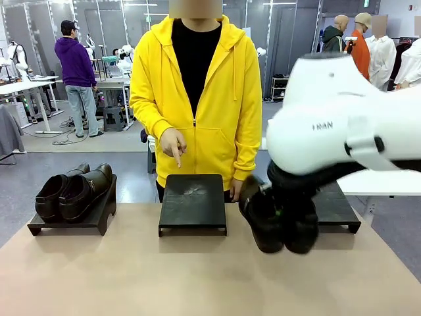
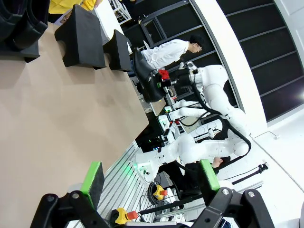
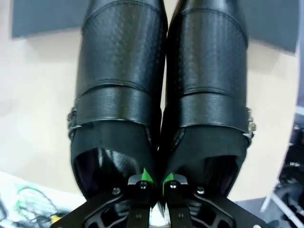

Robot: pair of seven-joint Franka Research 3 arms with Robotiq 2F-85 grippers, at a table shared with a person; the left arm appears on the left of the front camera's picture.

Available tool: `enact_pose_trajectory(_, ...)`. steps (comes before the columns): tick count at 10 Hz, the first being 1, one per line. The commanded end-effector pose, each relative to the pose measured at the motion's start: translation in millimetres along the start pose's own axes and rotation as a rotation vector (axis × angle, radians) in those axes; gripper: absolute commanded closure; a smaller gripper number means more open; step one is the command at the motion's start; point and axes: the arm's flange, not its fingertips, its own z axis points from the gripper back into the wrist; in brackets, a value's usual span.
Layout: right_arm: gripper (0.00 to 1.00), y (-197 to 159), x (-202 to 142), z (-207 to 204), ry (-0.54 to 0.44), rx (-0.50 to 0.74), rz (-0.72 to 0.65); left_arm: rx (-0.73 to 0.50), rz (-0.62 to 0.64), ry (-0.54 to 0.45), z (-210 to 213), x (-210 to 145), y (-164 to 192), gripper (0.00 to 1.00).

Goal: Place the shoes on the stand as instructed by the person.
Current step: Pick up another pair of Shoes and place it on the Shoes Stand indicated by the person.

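A pair of black leather shoes (image 1: 279, 227) with side buckles hangs just above the table at the right, toes away from me. My right gripper (image 1: 284, 210) is shut on them, pinching the two inner collars together (image 3: 156, 183); both uppers (image 3: 123, 80) show close up. The person (image 1: 197, 85) in a yellow hoodie stands at the far side, one hand (image 1: 174, 146) pointing down at the bare middle stand (image 1: 192, 197). Another black pair (image 1: 72, 191) rests on the left stand (image 1: 99, 217). My left gripper (image 2: 152, 175) is open and holds nothing, off the table's near side.
A third black stand (image 1: 339, 210) sits behind the held shoes at the right, partly hidden by my right arm (image 1: 342, 118). The tan table (image 1: 131, 276) lies open in front of the stands. Another person and work tables show far behind.
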Motion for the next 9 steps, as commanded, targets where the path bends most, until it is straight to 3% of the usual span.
enact_pose_trajectory(1,0.93,39,35,11,-0.078,-0.027,0.000,-0.006,-0.003,0.012,1,-3,-5,0.00)
enact_pose_trajectory(5,0.93,120,86,18,-0.200,-0.013,-0.018,-0.006,-0.003,0.012,1,-3,-5,0.00)
enact_pose_trajectory(9,0.93,185,131,-22,-0.319,-0.043,-0.053,-0.006,-0.003,0.012,1,-3,-5,0.00)
